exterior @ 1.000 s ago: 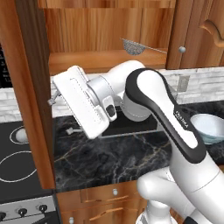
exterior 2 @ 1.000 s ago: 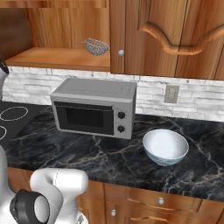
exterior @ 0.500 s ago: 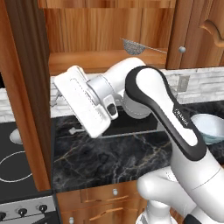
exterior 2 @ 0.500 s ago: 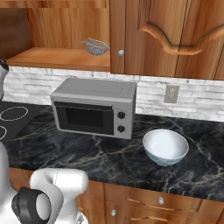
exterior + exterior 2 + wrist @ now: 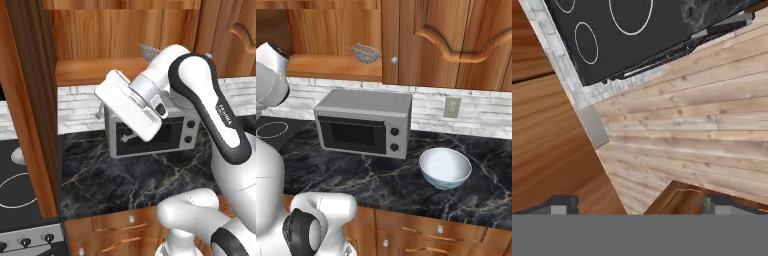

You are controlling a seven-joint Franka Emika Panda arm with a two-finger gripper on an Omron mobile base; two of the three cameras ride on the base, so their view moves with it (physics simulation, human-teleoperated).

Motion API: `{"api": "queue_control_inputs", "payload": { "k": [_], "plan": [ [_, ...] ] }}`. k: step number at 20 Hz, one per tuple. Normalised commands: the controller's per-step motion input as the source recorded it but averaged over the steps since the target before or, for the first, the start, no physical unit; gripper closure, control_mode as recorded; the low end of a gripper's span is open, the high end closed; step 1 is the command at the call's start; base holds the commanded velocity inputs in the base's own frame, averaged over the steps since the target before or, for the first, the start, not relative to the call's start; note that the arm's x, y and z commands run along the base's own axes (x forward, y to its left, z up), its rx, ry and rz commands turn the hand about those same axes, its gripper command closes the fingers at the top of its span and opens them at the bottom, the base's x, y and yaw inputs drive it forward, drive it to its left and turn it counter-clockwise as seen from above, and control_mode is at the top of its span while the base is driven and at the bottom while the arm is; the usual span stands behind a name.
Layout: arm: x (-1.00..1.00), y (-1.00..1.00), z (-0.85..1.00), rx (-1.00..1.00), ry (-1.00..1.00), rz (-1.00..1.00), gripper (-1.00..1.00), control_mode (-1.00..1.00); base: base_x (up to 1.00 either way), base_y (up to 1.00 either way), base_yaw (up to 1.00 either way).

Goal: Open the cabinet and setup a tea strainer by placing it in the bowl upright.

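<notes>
Arm swung right; strainer [image 5: 366,52] on open cabinet [image 5: 331,66] shelf.

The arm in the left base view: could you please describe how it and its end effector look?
The glossy white, rounded arm has a broad black band at its joint carrying small white lettering. Its wrist ends in a grey metallic ring and a boxy white end effector body. In the hand view, the fingertips are small, dark and blocky.

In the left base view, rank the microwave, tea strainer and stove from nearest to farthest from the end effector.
1. Microwave, just right of the end effector.
2. Tea strainer on the cabinet shelf, up and right.
3. Stove, low left.
</notes>
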Motion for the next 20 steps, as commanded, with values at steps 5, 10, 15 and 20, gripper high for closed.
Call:
{"api": "queue_control_inputs", "payload": {
  "k": [5,10,15,20],
  "plan": [
    [0.52,-0.8,0.0,-0.39,-0.31,0.15,-1.0,-1.0,0.0,0.0,0.0],
    [0.5,-0.55,-0.12,-0.47,-0.25,0.2,-1.0,-1.0,0.0,0.0,0.0],
    [0.06,-0.22,-0.34,-0.59,-0.27,0.17,-1.0,-1.0,0.0,0.0,0.0],
    [0.12,-0.05,-0.03,-0.44,-0.25,0.14,-1.0,-1.0,0.0,0.0,0.0]
  ]
}}
